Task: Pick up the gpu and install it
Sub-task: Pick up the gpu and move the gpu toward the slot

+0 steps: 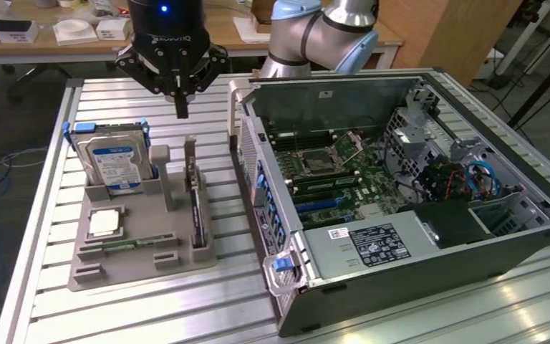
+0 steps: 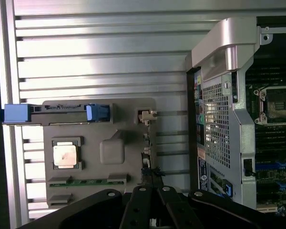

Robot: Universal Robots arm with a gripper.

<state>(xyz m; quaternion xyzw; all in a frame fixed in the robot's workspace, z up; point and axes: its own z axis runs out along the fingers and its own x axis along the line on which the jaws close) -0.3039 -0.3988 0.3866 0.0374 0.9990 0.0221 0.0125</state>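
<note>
**Clenched gripper hangs above the card, which stands in its holder**

The black two-fingered gripper hangs over the slatted aluminium table, its fingers pressed together and pointing down, with nothing between them. Below it and slightly nearer stands the gpu, a thin green circuit card set on edge in a slot of the grey plastic holder tray. The card runs from near to far along the tray's side towards the exterior view's right. The fingertips are above the card's far end, clear of it and not touching.

In the wrist view the gripper lines up with the gpu, seen edge-on as a narrow strip; the card's silver bracket end is the end farthest from the fingers.

In the same tray, towards the exterior view's left, a silver hard drive with a blue label and blue clips stands upright. Nearer lie a square silver processor chip and a narrow green memory stick.

Just beside the tray, on the exterior view's right, a grey desktop computer case lies open, its green motherboard exposed
</note>
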